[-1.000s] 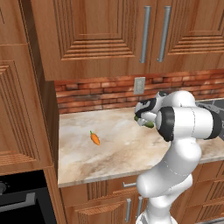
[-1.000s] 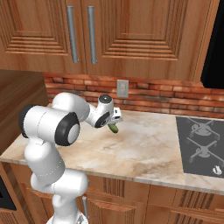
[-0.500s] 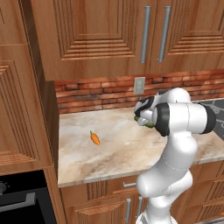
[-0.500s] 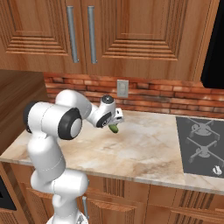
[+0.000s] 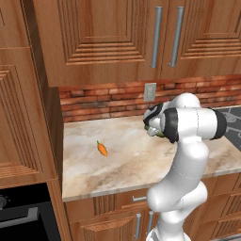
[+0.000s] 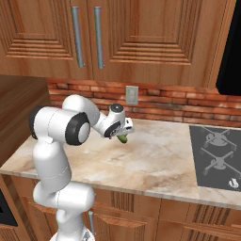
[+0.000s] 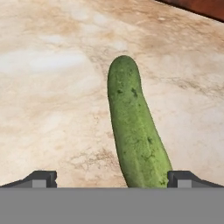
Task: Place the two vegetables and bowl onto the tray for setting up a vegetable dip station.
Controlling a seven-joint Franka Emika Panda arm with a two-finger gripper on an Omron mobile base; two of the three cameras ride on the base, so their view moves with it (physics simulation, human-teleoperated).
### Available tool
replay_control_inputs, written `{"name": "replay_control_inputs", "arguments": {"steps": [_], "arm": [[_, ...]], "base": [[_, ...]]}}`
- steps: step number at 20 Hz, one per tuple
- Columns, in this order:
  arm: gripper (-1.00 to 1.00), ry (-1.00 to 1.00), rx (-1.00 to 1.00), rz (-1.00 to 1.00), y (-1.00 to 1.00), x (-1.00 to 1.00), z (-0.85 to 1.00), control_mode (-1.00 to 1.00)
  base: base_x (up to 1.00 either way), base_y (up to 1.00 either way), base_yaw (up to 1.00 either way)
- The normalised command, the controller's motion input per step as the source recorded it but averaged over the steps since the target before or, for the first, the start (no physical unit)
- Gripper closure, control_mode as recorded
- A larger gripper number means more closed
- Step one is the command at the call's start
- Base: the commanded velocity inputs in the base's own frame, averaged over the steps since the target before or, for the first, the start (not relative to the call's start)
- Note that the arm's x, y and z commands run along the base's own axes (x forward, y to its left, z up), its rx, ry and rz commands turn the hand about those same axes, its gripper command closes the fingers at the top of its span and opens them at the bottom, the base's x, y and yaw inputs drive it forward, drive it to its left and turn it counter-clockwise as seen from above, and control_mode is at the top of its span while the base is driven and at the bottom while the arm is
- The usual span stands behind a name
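A dark green cucumber [image 7: 133, 131] lies on the marble counter, its near end between my fingertips and close to the right one. My gripper [image 7: 112, 179] is open, hovering low over it near the back wall [image 6: 123, 134] [image 5: 150, 123]; nothing is gripped. The cucumber [image 6: 123, 139] peeks out under the hand. A small orange carrot [image 5: 102, 148] with a green top lies alone on the counter, well to the left of the hand. The bowl and the tray are out of view.
A grey stovetop panel [image 6: 217, 157] is set into the counter to the right. A brick backsplash with a wall outlet [image 6: 131, 95] stands just behind the hand, with wooden cabinets [image 5: 117, 37] overhead. The counter's front edge [image 5: 117, 190] runs near the base.
The arm's elbow has swung upward and inward. The hand stays low over the cucumber, jaws open throughout. The carrot has not moved.
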Motion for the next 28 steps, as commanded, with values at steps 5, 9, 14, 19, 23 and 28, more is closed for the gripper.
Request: {"name": "replay_control_inputs", "arguments": {"steps": [5,9,14,19,23,28], "arm": [[-1.00,0.00,0.00,0.00,-0.04,0.12,-0.12,-1.00],[-1.00,0.00,0.00,0.01,-0.04,0.10,-0.12,-1.00],[-1.00,0.00,0.00,0.02,-0.03,0.13,-0.10,-1.00],[-1.00,0.00,0.00,0.03,-0.01,0.11,-0.08,-1.00],[-1.00,0.02,0.00,0.05,0.00,0.00,-0.14,-1.00],[1.00,0.08,0.00,0.05,0.00,-0.04,-0.25,-1.00]], "base": [[0.00,0.00,0.00],[0.00,0.00,0.00],[0.00,0.00,0.00],[0.00,0.00,0.00],[0.00,0.00,0.00],[0.00,0.00,0.00]]}}
